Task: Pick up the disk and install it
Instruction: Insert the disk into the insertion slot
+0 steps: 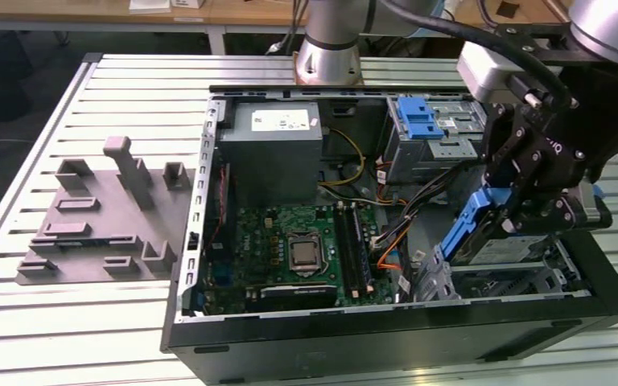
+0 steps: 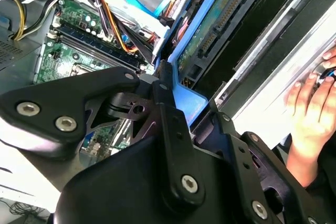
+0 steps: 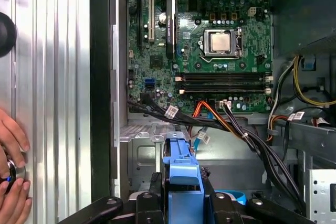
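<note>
Firmly clamped in the black gripper (image 1: pixel 526 219), the flat silver disk (image 1: pixel 499 249) with its blue plastic bracket (image 1: pixel 460 227) sits tilted at the grey metal drive cage (image 1: pixel 502 283) inside the open black computer case (image 1: pixel 395 331)

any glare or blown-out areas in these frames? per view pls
Second wrist view: the table is blown out to white. First wrist view: glare on the processor lid, sheen on the table slats. Exterior view: bright glare on the table slats, hot spots at lower right; the black hand gripping the disk reads dark.
</note>
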You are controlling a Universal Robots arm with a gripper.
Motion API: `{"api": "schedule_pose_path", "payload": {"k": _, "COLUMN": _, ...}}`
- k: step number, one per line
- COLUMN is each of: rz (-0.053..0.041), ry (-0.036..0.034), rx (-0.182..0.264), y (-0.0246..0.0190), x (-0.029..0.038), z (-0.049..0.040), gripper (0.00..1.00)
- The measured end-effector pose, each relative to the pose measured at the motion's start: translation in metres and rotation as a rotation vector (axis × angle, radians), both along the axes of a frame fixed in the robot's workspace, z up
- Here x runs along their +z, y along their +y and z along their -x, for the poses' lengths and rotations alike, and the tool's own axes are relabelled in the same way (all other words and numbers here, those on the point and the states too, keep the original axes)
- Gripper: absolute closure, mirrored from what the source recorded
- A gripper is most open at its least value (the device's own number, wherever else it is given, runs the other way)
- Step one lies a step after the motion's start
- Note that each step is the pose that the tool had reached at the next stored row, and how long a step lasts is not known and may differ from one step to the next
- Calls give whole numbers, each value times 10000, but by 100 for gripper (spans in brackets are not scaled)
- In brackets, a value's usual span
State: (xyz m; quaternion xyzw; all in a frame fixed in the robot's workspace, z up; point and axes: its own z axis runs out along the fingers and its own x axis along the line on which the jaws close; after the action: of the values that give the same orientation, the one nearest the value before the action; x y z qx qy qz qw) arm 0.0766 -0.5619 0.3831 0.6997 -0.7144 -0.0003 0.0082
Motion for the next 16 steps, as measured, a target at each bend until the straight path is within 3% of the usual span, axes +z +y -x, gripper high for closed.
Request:
{"api": "schedule_pose_path", "payload": {"k": 1, "rz": 0, "ry": 0, "rx": 0, "y": 0, "x": -12, "z": 0, "gripper": 64}}
{"api": "schedule_pose_path", "payload": {"k": 2, "rz": -1, "ry": 0, "rx": 1, "y": 0, "x": -81, "z": 0, "gripper": 64}}
{"api": "schedule_pose_path", "payload": {"k": 16, "rz": 1, "ry": 0, "rx": 1, "y": 0, "x": -236, "z": 0, "gripper": 64}}
